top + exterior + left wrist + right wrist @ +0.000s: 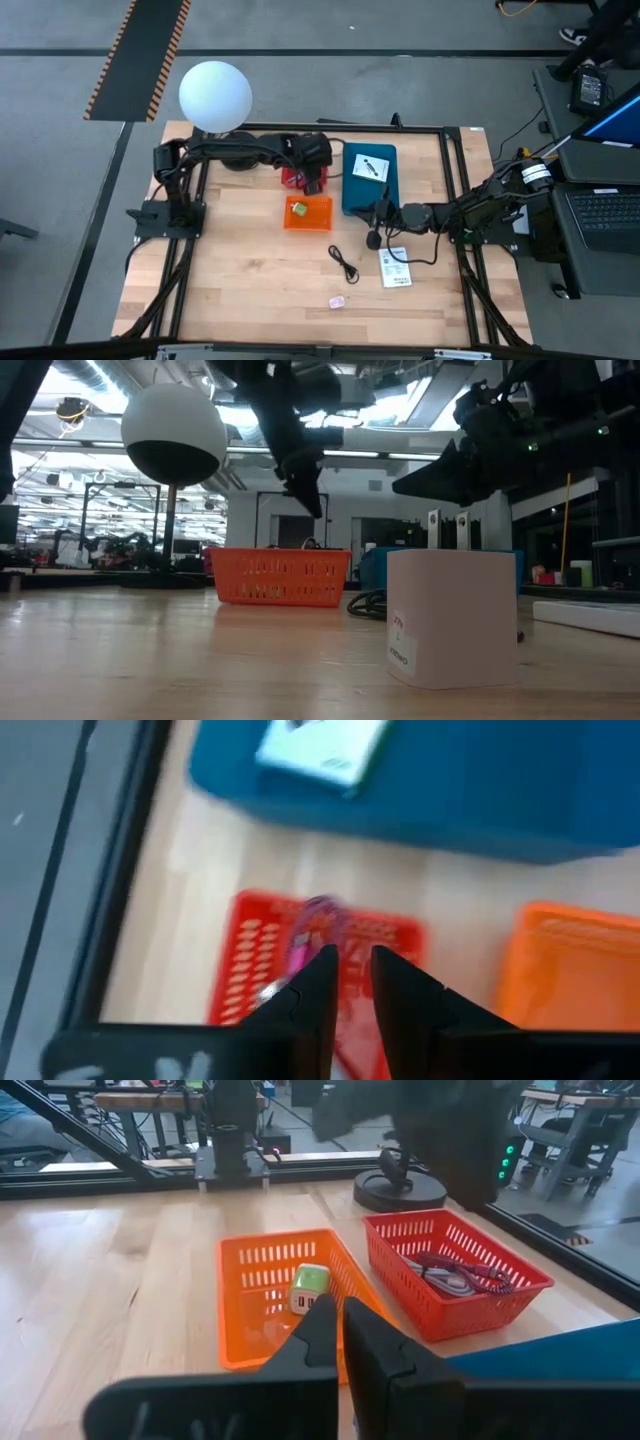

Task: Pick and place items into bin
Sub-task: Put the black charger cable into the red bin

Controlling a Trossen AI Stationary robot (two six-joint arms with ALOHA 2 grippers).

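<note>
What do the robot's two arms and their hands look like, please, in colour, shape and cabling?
Both arms are dark, jointed and slim. The left hand and the right hand each end in two black, tapering, wedge-shaped fingers on a black crossbar. The right arm has a silvery collar and black cabling near its base.

My wooden table (pixel 230 270) is carrying an orange basket (pixel 308 214), a red basket (pixel 293 178) just behind it, a blue bin (pixel 368 185), a black cord (pixel 345 264), a white packet (pixel 395 268), a tiny pink piece (pixel 337 301) and the globe lamp (pixel 215 96).
</note>
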